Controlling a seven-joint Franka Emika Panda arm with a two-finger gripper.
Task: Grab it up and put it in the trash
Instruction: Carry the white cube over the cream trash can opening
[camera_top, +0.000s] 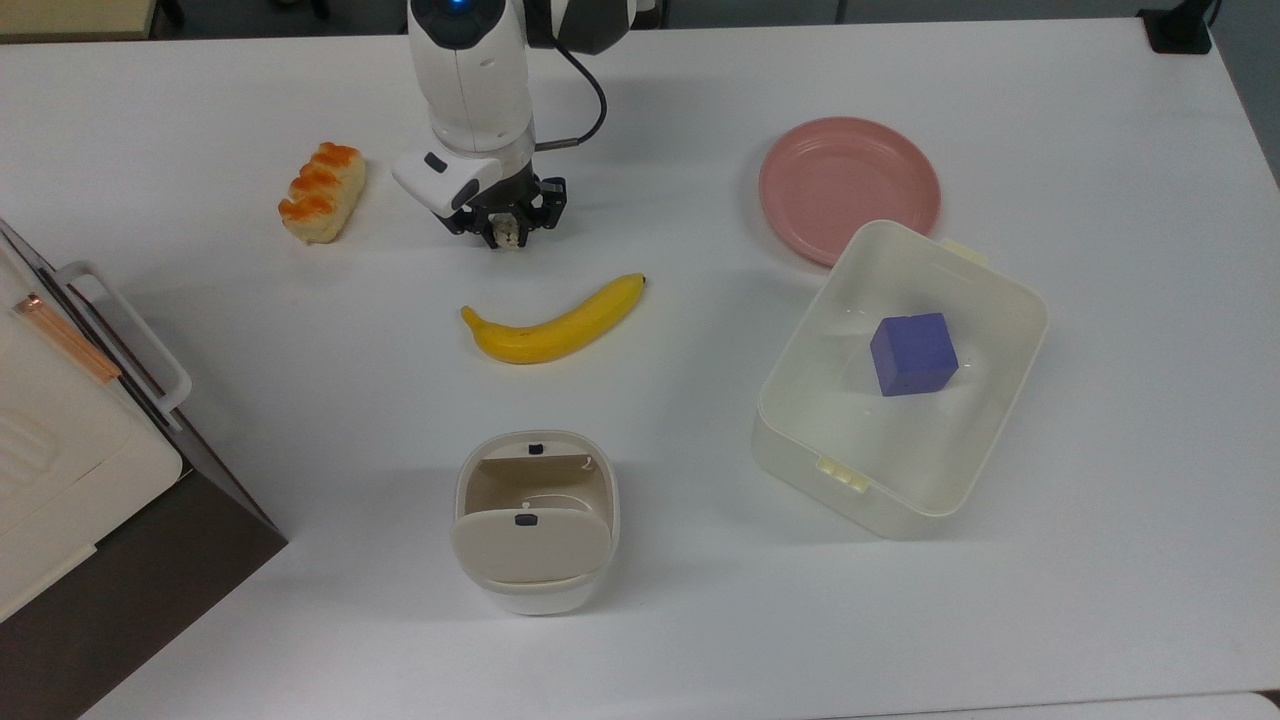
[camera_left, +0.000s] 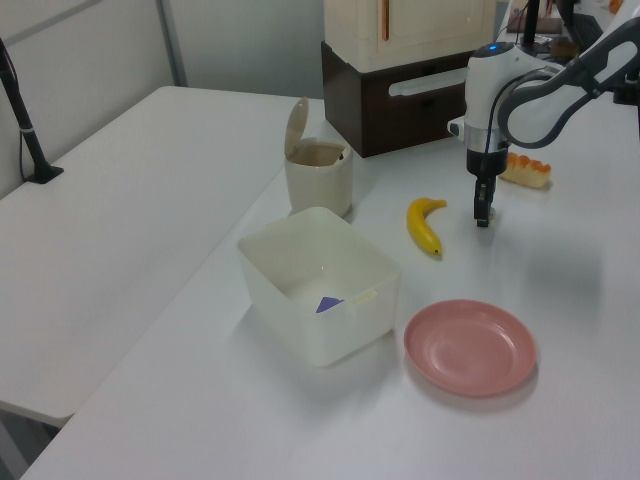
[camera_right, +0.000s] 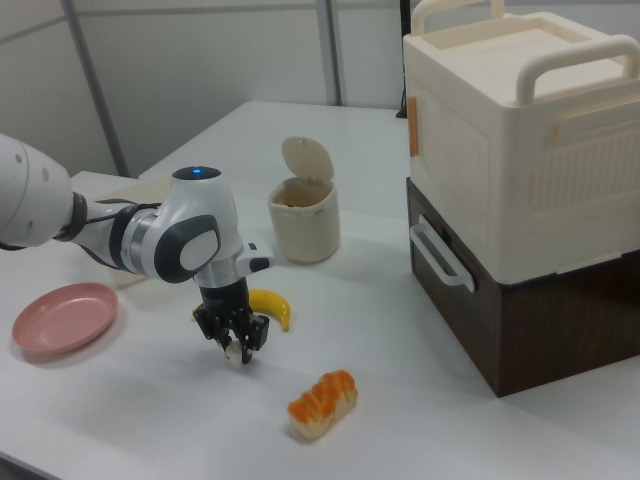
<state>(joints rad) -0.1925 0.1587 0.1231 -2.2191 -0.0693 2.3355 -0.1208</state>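
Note:
A tiny crumpled whitish paper ball (camera_top: 511, 236) sits between the black fingers of my gripper (camera_top: 507, 236), which is shut on it just above the table. From the side, the paper ball (camera_right: 234, 352) peeks out under the gripper (camera_right: 238, 350). The gripper (camera_left: 482, 218) hangs beside the banana. The trash (camera_top: 535, 520) is a cream-beige bin with its flap lid tipped open, standing past the banana toward the top view's bottom. The trash (camera_right: 304, 218) and the trash (camera_left: 318, 172) show the lid raised.
A banana (camera_top: 553, 322) lies between the gripper and the bin. A bread roll (camera_top: 322, 191) lies at the top view's left. A pink plate (camera_top: 848, 187) and a translucent box (camera_top: 1000, 300) holding a blue cube (camera_top: 913, 354) are at the right. A large cabinet (camera_right: 530, 180) stands at the table's edge.

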